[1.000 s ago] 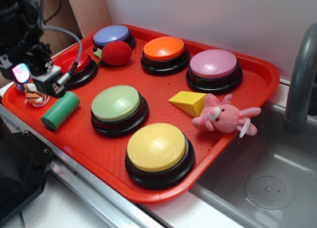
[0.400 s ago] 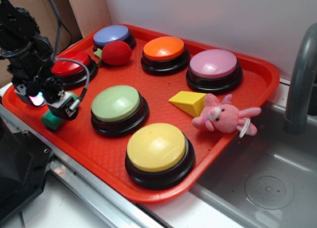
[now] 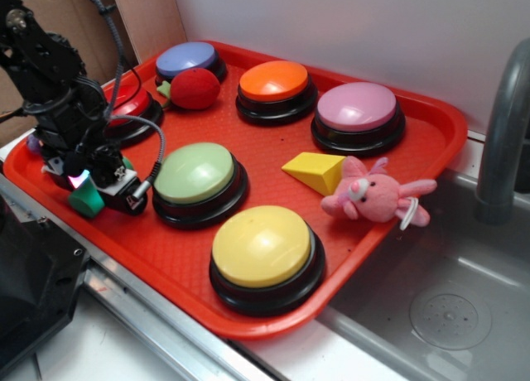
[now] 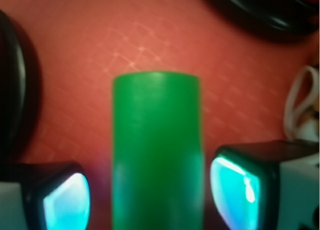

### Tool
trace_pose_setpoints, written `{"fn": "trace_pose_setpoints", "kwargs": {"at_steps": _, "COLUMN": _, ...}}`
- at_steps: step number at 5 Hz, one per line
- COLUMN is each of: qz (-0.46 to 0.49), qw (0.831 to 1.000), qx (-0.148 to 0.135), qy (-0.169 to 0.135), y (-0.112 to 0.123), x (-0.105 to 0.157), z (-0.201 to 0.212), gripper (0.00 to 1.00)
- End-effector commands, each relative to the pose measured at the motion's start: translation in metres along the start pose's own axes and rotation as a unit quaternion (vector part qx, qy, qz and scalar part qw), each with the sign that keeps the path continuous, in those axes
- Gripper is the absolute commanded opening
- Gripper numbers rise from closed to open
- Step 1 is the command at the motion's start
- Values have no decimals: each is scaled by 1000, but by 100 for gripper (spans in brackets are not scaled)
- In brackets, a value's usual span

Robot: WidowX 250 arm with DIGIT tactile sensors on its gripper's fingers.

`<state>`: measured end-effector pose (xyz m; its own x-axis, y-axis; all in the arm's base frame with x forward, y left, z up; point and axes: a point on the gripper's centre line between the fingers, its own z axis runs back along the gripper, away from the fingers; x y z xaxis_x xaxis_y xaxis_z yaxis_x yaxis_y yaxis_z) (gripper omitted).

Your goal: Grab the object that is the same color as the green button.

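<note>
Outside we see the gripper (image 3: 80, 182) hiding most of the cylinder (image 3: 85, 200), left of the green button (image 3: 197, 172) on the tray (image 3: 431, 141), our wrist view shows open fingers (image 4: 235, 182) straddling the cylinder (image 4: 157, 150), gaps either side

White wall (image 3: 348, 25), grey sink basin (image 3: 447, 306), grey faucet (image 3: 501, 132), wooden panel (image 3: 149, 16)

We see a red tray (image 3: 431, 120) carrying six domed buttons: blue (image 3: 185, 59), red (image 3: 132, 106), orange (image 3: 274, 80), pink (image 3: 357, 106), the green button (image 3: 195, 173), yellow (image 3: 262, 245). A green cylinder (image 4: 157, 150) lies between the fingers (image 4: 235, 185); beyond them sit a yellow wedge (image 3: 316, 170), pink bunny (image 3: 373, 193) and red ball (image 3: 195, 88).
</note>
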<state>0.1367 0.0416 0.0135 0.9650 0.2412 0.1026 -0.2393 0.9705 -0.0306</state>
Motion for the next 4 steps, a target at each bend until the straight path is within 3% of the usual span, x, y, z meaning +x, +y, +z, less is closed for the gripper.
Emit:
{"fn": "trace_pose_setpoints", "kwargs": {"at_steps": 1, "qz": 23, "qw": 1000, "qx": -4, "qy": -5, "y": 3, "x": 3, "z": 10, "gripper": 0}}
{"fn": "trace_pose_setpoints", "kwargs": {"at_steps": 2, "qz": 25, "qw": 999, "qx": 26, "qy": 29, "y": -1, "x": 15, "z": 40, "gripper": 0}}
{"fn": "trace_pose_setpoints", "kwargs": {"at_steps": 3, "qz": 27, "qw": 998, "qx": 25, "qy": 57, "y": -20, "x": 43, "z": 86, "gripper": 0}}
{"fn": "trace_pose_setpoints", "kwargs": {"at_steps": 4, "qz": 7, "qw": 999, "qx": 6, "qy": 36, "y": -41, "x": 72, "z": 131, "gripper": 0}}
